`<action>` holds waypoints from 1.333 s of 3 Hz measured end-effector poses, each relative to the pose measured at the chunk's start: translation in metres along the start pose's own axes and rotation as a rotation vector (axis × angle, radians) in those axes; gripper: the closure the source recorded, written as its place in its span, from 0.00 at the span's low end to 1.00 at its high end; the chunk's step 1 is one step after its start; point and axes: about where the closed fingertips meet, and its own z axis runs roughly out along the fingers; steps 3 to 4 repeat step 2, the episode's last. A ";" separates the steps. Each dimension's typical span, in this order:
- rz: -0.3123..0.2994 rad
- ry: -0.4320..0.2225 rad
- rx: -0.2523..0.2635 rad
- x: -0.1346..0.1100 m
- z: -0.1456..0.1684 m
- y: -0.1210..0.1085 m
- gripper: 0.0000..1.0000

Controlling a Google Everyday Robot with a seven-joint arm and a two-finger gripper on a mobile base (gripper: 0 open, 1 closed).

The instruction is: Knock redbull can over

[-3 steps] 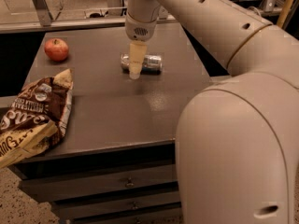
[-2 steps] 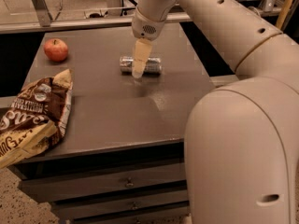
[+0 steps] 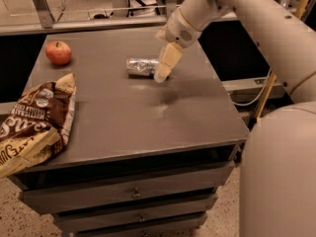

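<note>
The redbull can (image 3: pixel 141 66) lies on its side on the grey table (image 3: pixel 128 112), near the back middle, its silver body pointing left to right. My gripper (image 3: pixel 163 69) hangs from the white arm just at the can's right end, its cream fingers pointing down and left, partly covering that end of the can.
A red apple (image 3: pixel 59 52) sits at the table's back left. A brown and yellow chip bag (image 3: pixel 34 122) lies over the left front edge. Drawers run below the table front. My white arm body fills the right side.
The gripper has shifted to the right and risen a little, from over the can's middle to its right end. The can lies in the same place.
</note>
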 end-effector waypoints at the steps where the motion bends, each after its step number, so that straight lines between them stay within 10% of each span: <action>1: 0.070 -0.062 0.064 0.032 -0.024 0.005 0.00; 4: 0.093 -0.068 0.082 0.045 -0.030 0.005 0.00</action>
